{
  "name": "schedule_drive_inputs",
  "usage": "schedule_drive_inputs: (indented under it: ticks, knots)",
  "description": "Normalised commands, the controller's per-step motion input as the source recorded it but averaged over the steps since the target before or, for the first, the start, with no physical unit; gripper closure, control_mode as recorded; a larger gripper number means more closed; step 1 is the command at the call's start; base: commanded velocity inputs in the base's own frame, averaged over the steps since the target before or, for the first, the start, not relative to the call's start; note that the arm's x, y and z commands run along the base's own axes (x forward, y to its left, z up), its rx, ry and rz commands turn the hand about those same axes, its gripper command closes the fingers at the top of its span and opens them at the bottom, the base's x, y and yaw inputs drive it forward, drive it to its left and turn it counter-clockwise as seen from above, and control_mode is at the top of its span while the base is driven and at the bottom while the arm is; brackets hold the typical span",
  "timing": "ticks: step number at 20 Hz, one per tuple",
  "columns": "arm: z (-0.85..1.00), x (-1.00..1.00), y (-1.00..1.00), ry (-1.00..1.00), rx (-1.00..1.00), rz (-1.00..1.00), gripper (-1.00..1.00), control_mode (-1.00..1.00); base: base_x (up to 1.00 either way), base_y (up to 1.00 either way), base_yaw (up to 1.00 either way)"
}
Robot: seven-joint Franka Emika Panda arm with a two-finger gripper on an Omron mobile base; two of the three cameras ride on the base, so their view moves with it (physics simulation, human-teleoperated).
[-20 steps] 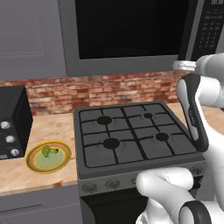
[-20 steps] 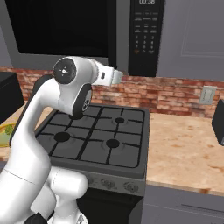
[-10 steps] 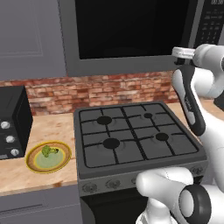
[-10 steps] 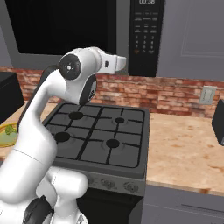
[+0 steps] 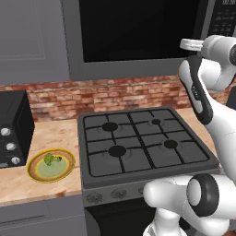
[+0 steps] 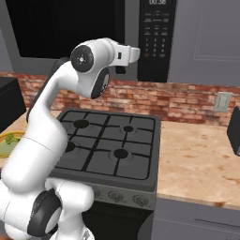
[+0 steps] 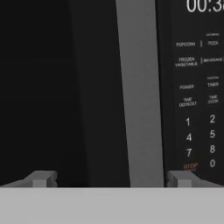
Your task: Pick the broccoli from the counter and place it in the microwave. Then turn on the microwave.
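We are holding our gripper (image 7: 111, 178) up high in front of the microwave (image 5: 138, 37), with the jaws spread wide and nothing between them. In the hand view the two fingertips (image 7: 41, 178) are straddling the grey vertical strip between the black glass door (image 7: 43, 87) and the keypad panel (image 7: 197, 100) (the door is sitting shut). In the right base view our hand is hanging just beside the keypad panel's left edge.

The broccoli (image 5: 51, 159) is lying on the yellow-rimmed green plate (image 5: 50, 165), near the plate's middle. The plate is resting near the front edge of the wood-grain counter (image 5: 46, 138), between the small black oven (image 5: 14, 129) and the left edge of the gas stove top (image 5: 143, 143), well apart from our gripper.
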Motion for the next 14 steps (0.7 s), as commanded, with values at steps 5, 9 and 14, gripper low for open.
schedule_drive_inputs:
  ticks: [5, 9, 14]
  knots:
    - [0.21, 0.36, -0.05, 0.0, -0.02, 0.0, -1.0, -1.0, 0.0, 0.0, 0.0]
    - [0.14, 0.35, -0.03, 0.0, 0.0, 0.0, -1.0, -1.0, 0.0, 0.0, 0.0]
    - [0.09, 0.29, -0.08, 0.0, 0.0, 0.0, -1.0, -1.0, 0.0, 0.0, 0.0]
